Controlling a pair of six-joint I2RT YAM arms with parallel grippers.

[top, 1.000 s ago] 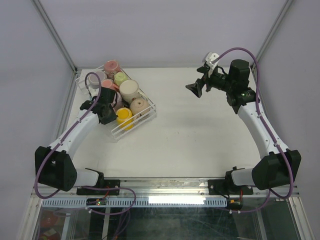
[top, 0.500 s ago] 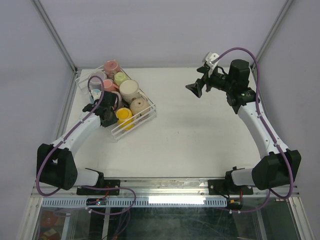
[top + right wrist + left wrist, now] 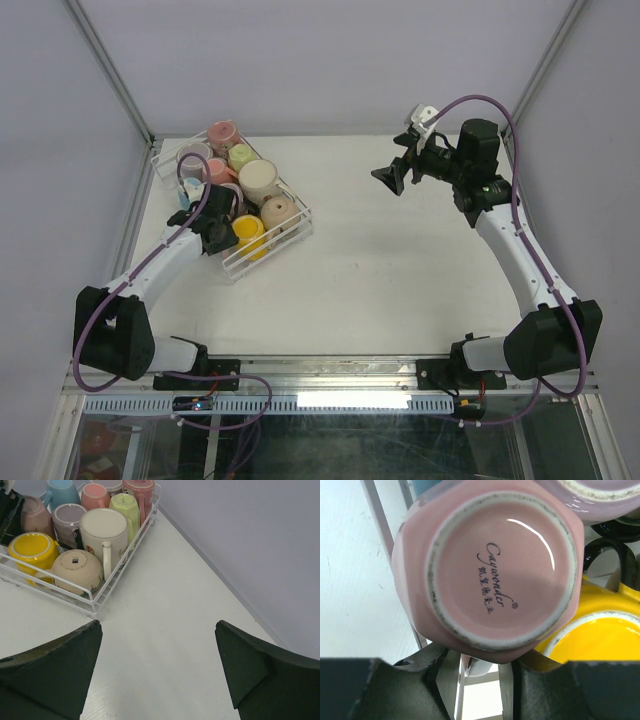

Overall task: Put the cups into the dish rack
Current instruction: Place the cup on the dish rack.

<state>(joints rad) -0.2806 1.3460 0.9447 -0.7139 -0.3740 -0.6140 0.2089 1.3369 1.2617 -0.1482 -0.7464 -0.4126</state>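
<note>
The white wire dish rack (image 3: 266, 254) stands at the far left and holds several cups: yellow (image 3: 247, 232), beige (image 3: 278, 212), cream (image 3: 260, 180), green (image 3: 241, 156) and a tall pink one (image 3: 222, 134). My left gripper (image 3: 214, 218) is inside the rack at its near-left side. In the left wrist view a pale pink cup (image 3: 490, 565) lies bottom towards the camera, next to the yellow cup (image 3: 600, 640). Its handle (image 3: 476, 668) is between my left gripper's (image 3: 480, 672) parted jaws, with gaps on both sides. My right gripper (image 3: 392, 178) is open and empty, high over the far right.
The right wrist view shows the rack (image 3: 95, 602) with light blue (image 3: 62, 490) and lilac (image 3: 67, 520) cups, and bare white table in front of it. Grey walls and frame posts enclose the table on the left, back and right.
My left arm moved down slightly. The right arm has not moved.
</note>
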